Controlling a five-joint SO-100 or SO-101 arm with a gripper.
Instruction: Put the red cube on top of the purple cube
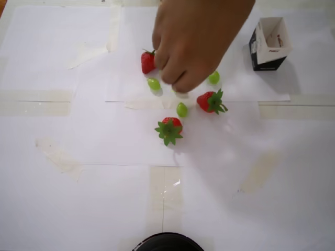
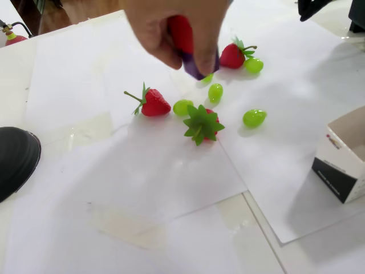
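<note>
A person's hand [image 2: 165, 25] reaches over the sheet and holds the red cube [image 2: 181, 33] and the purple cube [image 2: 197, 64] together. The red one is higher in the fingers and the purple one sticks out below, just above the paper. In the overhead view the hand [image 1: 193, 42] hides both cubes. No gripper shows there.
Three toy strawberries [image 2: 153, 103] [image 2: 232, 55] [image 2: 202, 124] and several green grapes [image 2: 254, 118] lie around the hand. An open black-and-white paper box [image 2: 345, 165] stands apart, at the top right of the overhead view [image 1: 269, 44]. A round black object [image 2: 16, 160] sits at the table edge. Dark shapes [image 2: 311, 8] cross the top edge.
</note>
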